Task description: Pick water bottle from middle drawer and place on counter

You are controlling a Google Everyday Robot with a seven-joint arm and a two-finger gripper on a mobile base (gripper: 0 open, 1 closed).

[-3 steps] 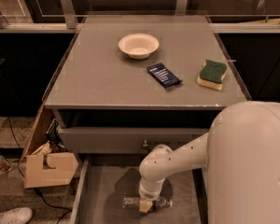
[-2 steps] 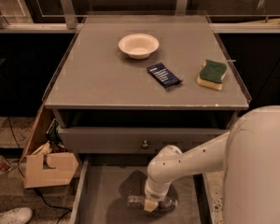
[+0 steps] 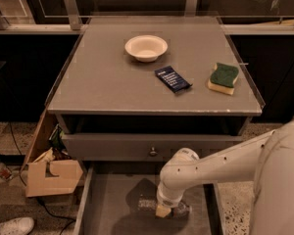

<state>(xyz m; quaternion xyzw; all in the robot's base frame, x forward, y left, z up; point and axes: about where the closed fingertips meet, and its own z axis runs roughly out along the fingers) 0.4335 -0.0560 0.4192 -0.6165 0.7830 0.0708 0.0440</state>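
The water bottle (image 3: pixel 146 203) is held on its side just above the floor of the open middle drawer (image 3: pixel 108 204), at the bottom of the view; only its clear ends show on either side of the gripper. My gripper (image 3: pixel 165 210) points down from the white arm and grips the bottle's middle, low in the drawer. The counter (image 3: pixel 108 77) is the large grey top above the drawers.
On the counter are a white bowl (image 3: pixel 146 47), a dark blue packet (image 3: pixel 172 79) and a green-and-yellow sponge (image 3: pixel 223 78). A closed drawer front with a round knob (image 3: pixel 152 152) hangs just behind the arm. A cardboard box (image 3: pixel 51 175) stands on the floor to the left.
The gripper has shifted slightly right with the bottle and stays low in the drawer. The arm's large white body has drawn back toward the right edge.
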